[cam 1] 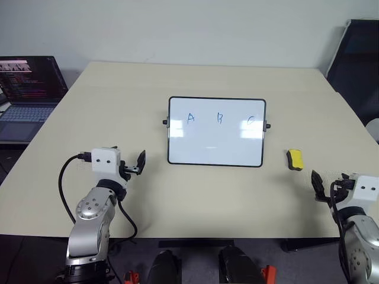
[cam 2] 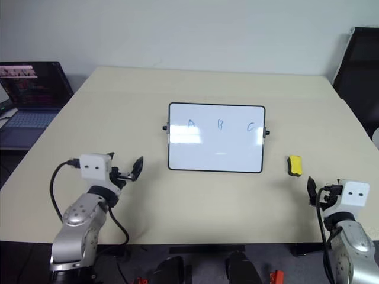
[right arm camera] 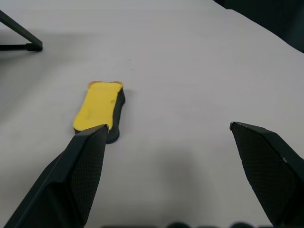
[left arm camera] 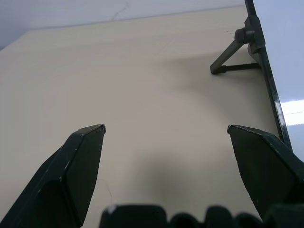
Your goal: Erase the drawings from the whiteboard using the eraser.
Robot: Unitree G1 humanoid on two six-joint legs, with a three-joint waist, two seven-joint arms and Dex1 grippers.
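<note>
You're at the pickup step: both grippers, left [cam 1: 137, 164] and right [right arm camera: 168, 130], gape empty, so bring the right onto the eraser [cam 1: 295, 159] and clamp.

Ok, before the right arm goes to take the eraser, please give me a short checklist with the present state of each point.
1. Right pincer open: ok.
2. Small yellow block eraser with dark underside free on the beige table, nothing upon it: ok.
3. Eraser between the right pincer's fingers: not ok, it lies ahead, off to one finger's side.
4. Left pincer open, holding nothing: ok.
5. Blue letters A, B, C on the white glossy black-framed whiteboard: ok, not yet erased.
6. Whiteboard's stand firm enough for wiping: cannot tell.
</note>
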